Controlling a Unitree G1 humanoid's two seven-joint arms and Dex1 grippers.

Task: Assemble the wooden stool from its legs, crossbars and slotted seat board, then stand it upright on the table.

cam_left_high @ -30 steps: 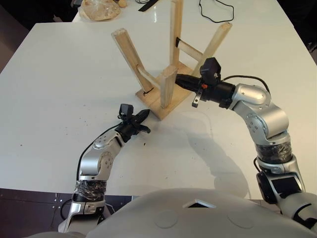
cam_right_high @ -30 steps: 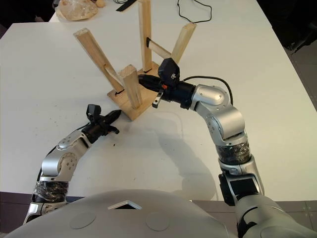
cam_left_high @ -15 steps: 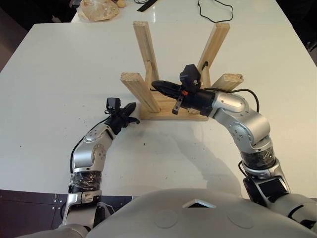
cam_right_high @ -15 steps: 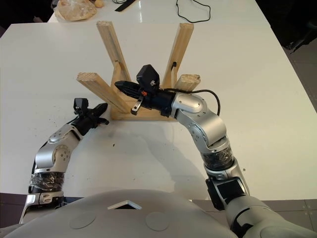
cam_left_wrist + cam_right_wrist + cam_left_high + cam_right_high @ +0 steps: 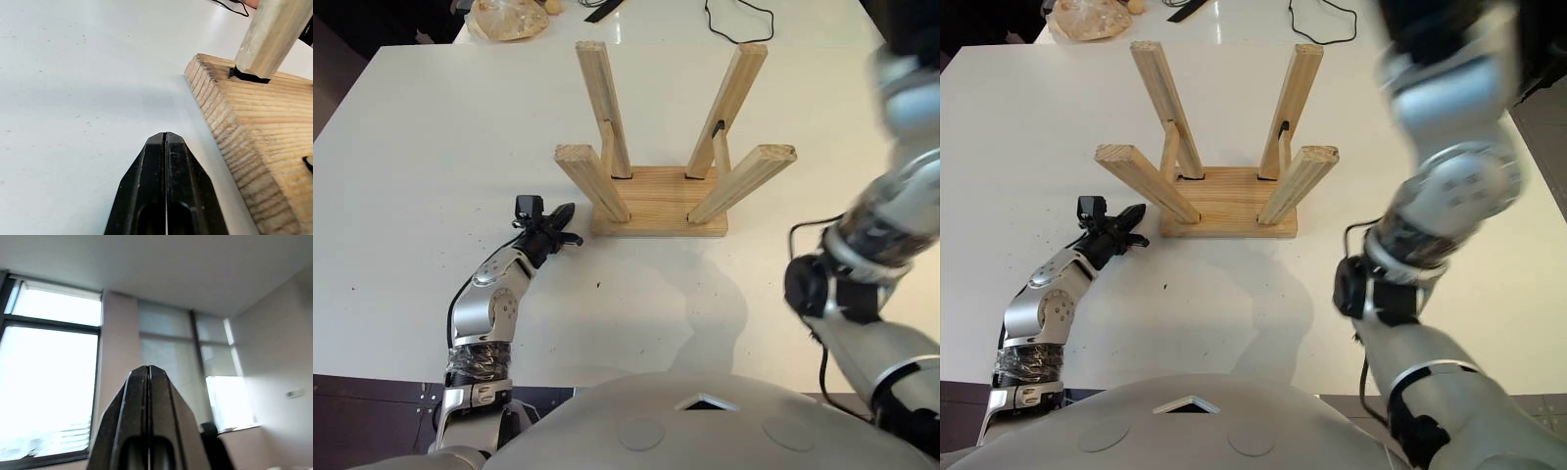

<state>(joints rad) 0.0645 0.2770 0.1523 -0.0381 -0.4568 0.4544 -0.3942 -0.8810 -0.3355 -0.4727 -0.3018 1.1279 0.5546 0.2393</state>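
White table [image 5: 431, 147] bearing a pale wooden stool [image 5: 1229, 201], inverted: its slotted seat board [image 5: 656, 201] lies flat on the surface and four square legs [image 5: 604, 108] splay upward. Left gripper [image 5: 568, 210] sits low over the table just beside the board's left edge, fingers pressed together, empty. Right gripper [image 5: 148, 377] is held high, pointing toward the ceiling and windows [image 5: 49, 391], fingers likewise together and empty. Far edge: a crumpled clear plastic bag [image 5: 509, 18], contents indistinct, and a looped black cable [image 5: 734, 24], both well apart from the stool.
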